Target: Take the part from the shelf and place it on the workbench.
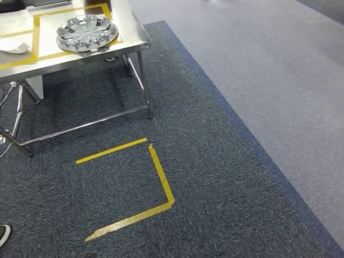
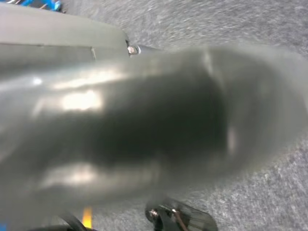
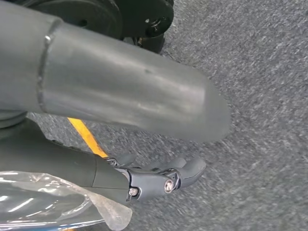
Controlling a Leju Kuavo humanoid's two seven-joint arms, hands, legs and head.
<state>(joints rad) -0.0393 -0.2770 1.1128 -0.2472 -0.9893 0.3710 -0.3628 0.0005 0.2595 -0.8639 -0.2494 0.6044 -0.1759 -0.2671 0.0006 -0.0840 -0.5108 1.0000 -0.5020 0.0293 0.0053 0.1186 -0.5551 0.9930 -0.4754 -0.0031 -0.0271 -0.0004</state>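
The fingers of the right hand (image 3: 156,178) are extended and apart, with nothing between them; those of the left hand (image 2: 145,130) cannot be told through blur. The wheel cover (image 1: 87,33) is seated on the workbench (image 1: 134,32), well apart from both hands. The clear film (image 3: 54,202) just beside the right fingers could be snagged if they are closed.

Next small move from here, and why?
Probably turn left toward the workbench: it sits at the head view's upper left, off-centre, with the yellow floor tape box before it. A wheel cover already lies on it; the right hand carries nothing.
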